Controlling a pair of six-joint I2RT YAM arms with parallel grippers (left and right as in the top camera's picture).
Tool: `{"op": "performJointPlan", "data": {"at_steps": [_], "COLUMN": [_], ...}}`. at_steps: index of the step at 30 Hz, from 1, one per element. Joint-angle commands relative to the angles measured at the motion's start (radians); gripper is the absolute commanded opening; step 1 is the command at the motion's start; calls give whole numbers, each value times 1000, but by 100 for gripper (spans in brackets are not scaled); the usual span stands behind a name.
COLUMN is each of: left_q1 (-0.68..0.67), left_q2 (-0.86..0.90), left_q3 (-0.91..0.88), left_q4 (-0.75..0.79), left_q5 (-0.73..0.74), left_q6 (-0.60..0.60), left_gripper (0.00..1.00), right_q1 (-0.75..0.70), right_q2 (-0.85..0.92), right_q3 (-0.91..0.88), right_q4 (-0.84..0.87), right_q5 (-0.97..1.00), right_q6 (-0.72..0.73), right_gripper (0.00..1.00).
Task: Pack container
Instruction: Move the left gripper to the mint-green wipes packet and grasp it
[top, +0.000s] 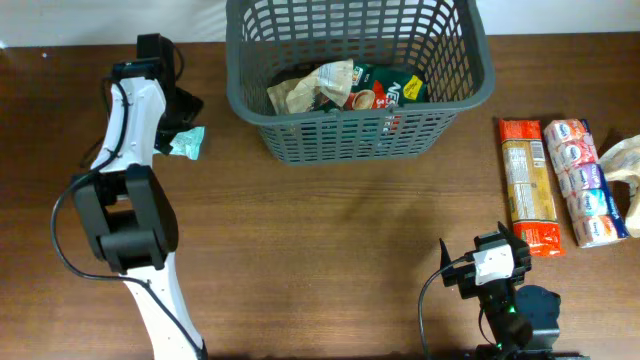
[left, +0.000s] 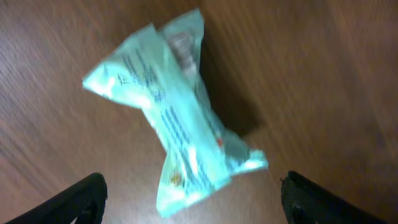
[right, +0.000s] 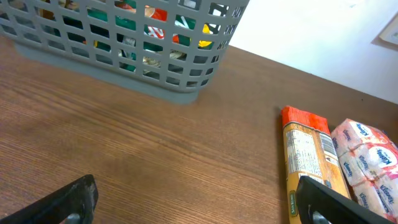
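Container (top: 340, 135) at far centre of worktop (top: 330, 260), a few packets (top: 345, 88) already inside. Left tool (left: 194, 200) spread wide, straddling pale teal packet (left: 177, 118), which lies left of container. No contact visible; view blurred. Straddle likely sets up a pinch across its crumpled waist. Right tool (right: 202, 200) also spread, empty, raised near orange-ended packet (right: 308, 162), presumably the next pick.

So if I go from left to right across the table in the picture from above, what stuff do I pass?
Light blue-green packet → grey basket → orange packet → pink and purple pack → beige bag at the right edge.
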Motion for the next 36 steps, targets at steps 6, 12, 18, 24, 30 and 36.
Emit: {"op": "performJointPlan", "data": {"at_steps": [6, 12, 18, 24, 30, 36], "left_q1": [9, 9, 24, 47, 47, 47], "left_q2": [40, 99, 117, 173, 190, 185], "left_q3": [-1, -7, -7, -7, -7, -6], "left_q4": [68, 45, 56, 29, 25, -20], "left_q5": [-81, -51, -62, -53, -35, -16], "left_q6": [-45, -98, -111, -111, -87, -19], "left_gripper": [84, 85, 85, 79, 50, 2], "right_q1": [-6, -6, -6, -6, -6, -6], "right_q2": [-6, -6, -6, -6, -6, -6], "right_q3": [-7, -7, -7, -7, -7, -7], "right_q4": [-2, -2, -2, -2, -2, -2], "right_q5": [2, 2, 2, 2, 2, 2], "right_q6": [-1, -2, -2, -2, -1, -1], "right_gripper": [99, 99, 99, 99, 99, 99]}}
